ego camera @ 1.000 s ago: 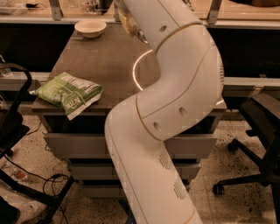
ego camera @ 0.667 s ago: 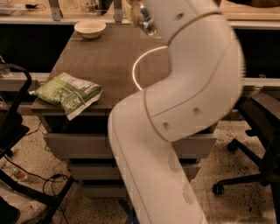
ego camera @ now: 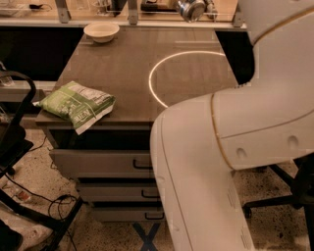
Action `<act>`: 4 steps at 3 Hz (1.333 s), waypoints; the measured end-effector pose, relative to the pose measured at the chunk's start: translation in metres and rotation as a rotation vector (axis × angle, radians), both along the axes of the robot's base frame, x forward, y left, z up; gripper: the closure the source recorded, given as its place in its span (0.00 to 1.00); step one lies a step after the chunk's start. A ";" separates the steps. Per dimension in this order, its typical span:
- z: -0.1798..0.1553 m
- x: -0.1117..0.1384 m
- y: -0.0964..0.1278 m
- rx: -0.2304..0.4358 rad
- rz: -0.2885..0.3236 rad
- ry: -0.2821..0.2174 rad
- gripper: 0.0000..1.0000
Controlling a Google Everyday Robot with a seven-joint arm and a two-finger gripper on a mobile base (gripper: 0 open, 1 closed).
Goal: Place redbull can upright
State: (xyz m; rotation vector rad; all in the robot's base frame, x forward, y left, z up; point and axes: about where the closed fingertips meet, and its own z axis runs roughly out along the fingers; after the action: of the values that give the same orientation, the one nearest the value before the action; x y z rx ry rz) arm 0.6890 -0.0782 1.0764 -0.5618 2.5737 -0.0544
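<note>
My gripper (ego camera: pixel 195 8) is at the top edge of the camera view, above the far edge of the brown table (ego camera: pixel 127 63). It holds a small shiny silver thing, which looks like the redbull can (ego camera: pixel 188 9). Only the can's silver end shows, and its blue body is hidden. The can is in the air, not touching the table. My large white arm (ego camera: pixel 230 147) fills the right side of the view and hides the table's right part.
A green snack bag (ego camera: pixel 76 105) lies at the table's front left corner. A white bowl (ego camera: pixel 101 31) stands at the back left. A bright ring of light (ego camera: pixel 189 78) lies on the tabletop. Drawers (ego camera: pixel 103 164) are below, and a black chair (ego camera: pixel 14 147) stands to the left.
My arm has swung to the right and closer to the camera. The gripper with the silver thing has moved right along the table's far edge. The bag and the bowl have not moved.
</note>
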 end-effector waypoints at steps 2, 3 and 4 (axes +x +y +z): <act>0.004 0.018 0.007 0.019 0.007 -0.057 1.00; 0.007 0.022 0.003 0.042 -0.037 -0.083 1.00; 0.003 0.023 -0.011 0.093 -0.100 -0.104 1.00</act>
State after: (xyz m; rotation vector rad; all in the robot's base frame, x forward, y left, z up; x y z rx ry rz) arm 0.7118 -0.0888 1.0794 -0.3853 2.4874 0.0019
